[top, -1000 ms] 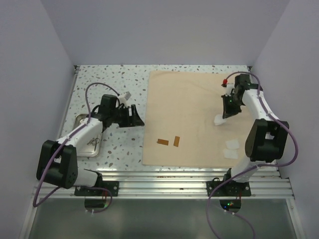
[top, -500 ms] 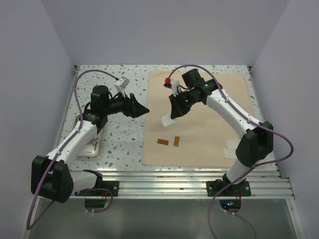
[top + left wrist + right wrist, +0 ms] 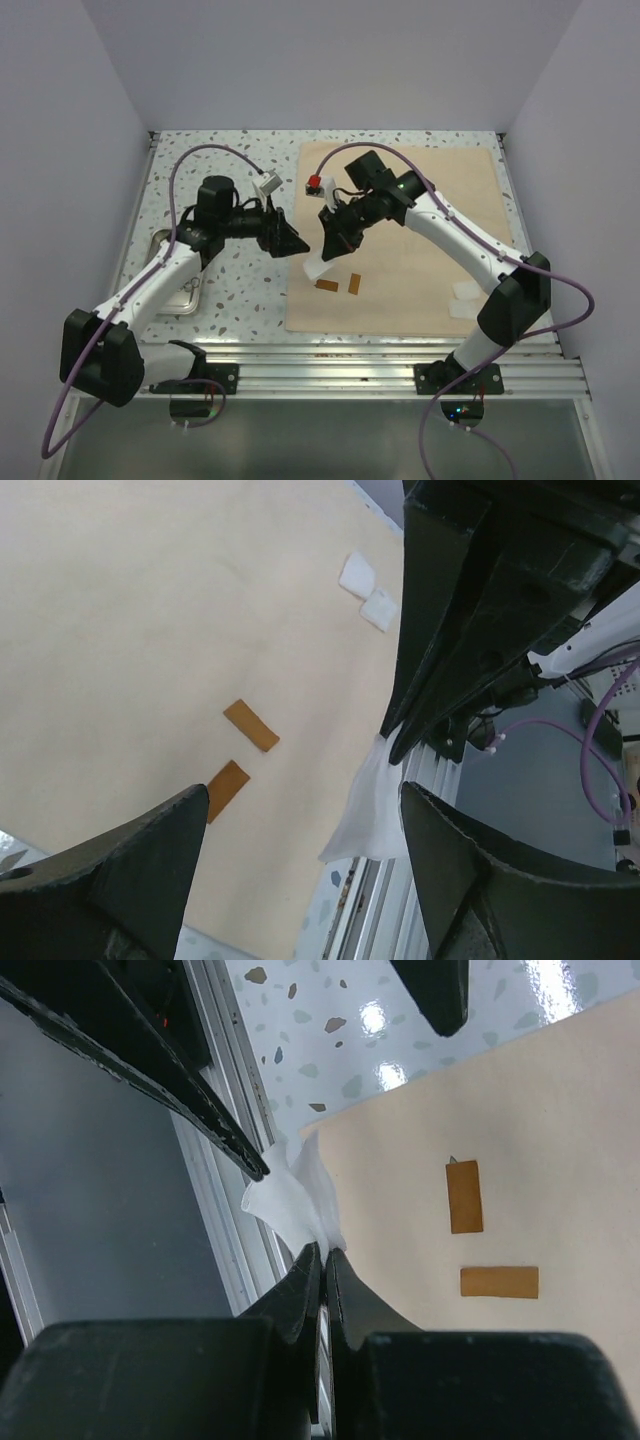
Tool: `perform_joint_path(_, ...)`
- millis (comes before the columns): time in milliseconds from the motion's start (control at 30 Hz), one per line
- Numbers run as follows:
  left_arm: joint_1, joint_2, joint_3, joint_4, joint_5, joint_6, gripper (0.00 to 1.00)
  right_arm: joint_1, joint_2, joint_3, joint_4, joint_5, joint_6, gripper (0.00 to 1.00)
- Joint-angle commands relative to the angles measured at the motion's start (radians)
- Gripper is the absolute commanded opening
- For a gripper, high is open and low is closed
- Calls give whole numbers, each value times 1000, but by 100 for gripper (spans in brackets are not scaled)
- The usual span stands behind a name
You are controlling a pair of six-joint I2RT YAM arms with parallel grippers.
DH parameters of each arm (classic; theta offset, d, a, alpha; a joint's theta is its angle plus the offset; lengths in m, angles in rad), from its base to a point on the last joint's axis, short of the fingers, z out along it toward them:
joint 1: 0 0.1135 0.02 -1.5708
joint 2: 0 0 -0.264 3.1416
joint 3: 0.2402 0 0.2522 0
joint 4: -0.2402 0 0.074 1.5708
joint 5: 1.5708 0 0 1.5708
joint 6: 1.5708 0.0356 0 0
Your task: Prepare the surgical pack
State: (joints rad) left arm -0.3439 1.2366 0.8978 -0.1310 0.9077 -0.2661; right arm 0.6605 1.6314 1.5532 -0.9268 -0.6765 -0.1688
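Note:
My right gripper [image 3: 323,246] is shut on a white gauze pad [image 3: 316,268], which hangs above the left edge of the tan cloth [image 3: 420,230]. In the right wrist view the jaws [image 3: 325,1251] pinch the pad [image 3: 288,1200] at its corner. Just left of it my left gripper [image 3: 291,244] stands open. In the left wrist view the pad [image 3: 366,802] hangs between its spread fingers [image 3: 140,875] without touching them. Two brown strips [image 3: 340,284] lie on the cloth near its front left. The steel tray [image 3: 160,243] sits far left with thin instruments [image 3: 186,286] in it.
Two more gauze pads [image 3: 464,300] lie at the cloth's front right corner, near the right arm's base. The speckled tabletop [image 3: 250,290] shows between tray and cloth. A ribbed metal rail [image 3: 330,360] runs along the near edge. Grey walls enclose the table.
The right arm has carried the gauze pad from the cloth's right side over to its left edge. The left arm has risen and moved a little right toward it, its jaws spreading wider.

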Motion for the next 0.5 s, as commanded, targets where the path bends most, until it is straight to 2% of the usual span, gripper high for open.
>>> perform_joint_path(0,-32,32,29,-50,54,48,81,5,-47,2,34,-34,-2,0)
perform_joint_path(233,-76,69,16,-18,88,33,82,7,-28,33,23,-44,-9,0)
perform_joint_path(300,-90,75,13,-9,97,28,79,8,-31,31,26,-43,-9,0)
perform_joint_path(367,-96,78,10,5,108,22,72,7,-31,30,26,-37,-9,0)
perform_joint_path(400,-96,78,3,19,111,9,59,7,-27,31,23,-28,-5,0)
perform_joint_path(433,-96,77,1,18,108,7,51,7,-25,33,23,-11,5,1)
perform_joint_path(467,-96,73,0,21,100,2,42,8,-25,33,25,17,17,7)
